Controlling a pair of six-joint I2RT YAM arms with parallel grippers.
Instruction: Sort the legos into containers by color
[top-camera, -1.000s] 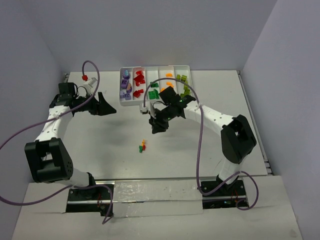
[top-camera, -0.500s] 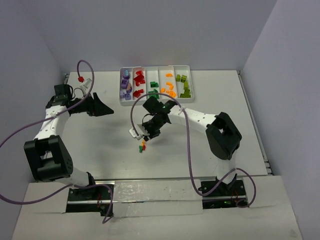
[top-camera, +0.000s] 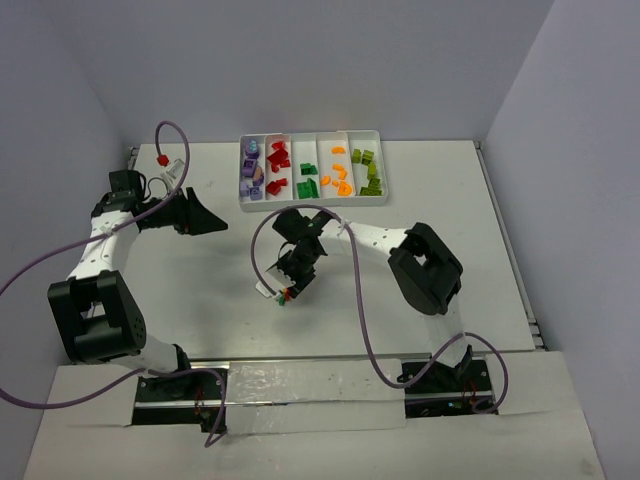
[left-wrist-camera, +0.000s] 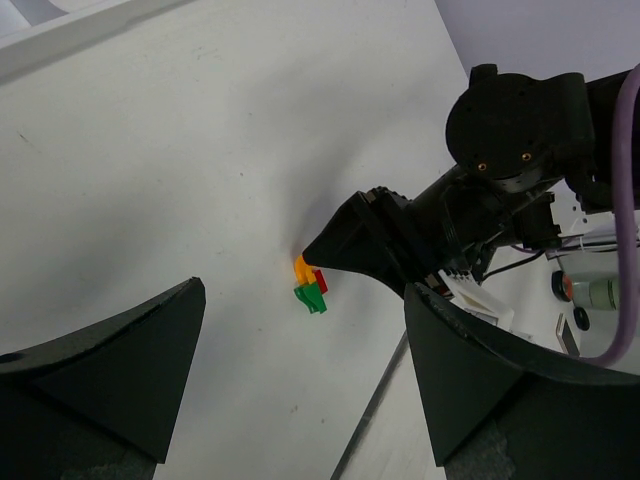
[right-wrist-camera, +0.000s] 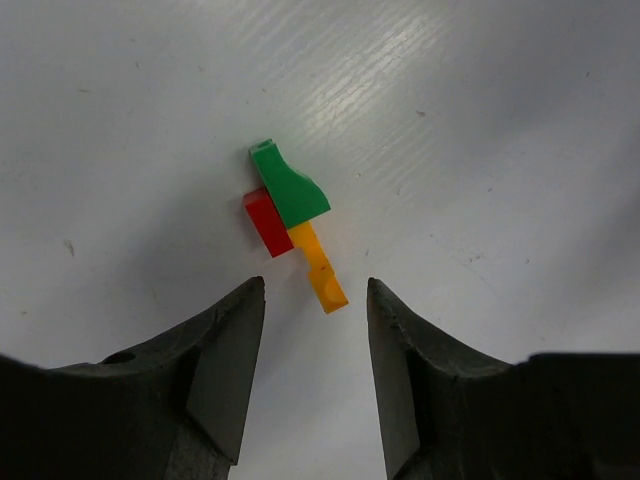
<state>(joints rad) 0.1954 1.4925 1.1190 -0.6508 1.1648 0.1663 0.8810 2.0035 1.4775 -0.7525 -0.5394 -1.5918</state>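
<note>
Three joined legos lie on the table: a green one, a red one and an orange-yellow one. The top view shows this cluster at mid-table. My right gripper hovers open right over it, the orange brick's end just ahead of its empty fingertips. My left gripper stands open and empty at the left, far from the cluster. The white tray of containers at the back holds purple, red, dark green, orange and lime legos.
The right arm's cable loops beside the cluster. White walls enclose the table on the left, back and right. Both arm bases sit on a foil-covered strip at the near edge.
My right gripper swung from beside the tray down to the loose cluster and opened wider. The left arm pulled back a little to the left at first, then stayed still.
</note>
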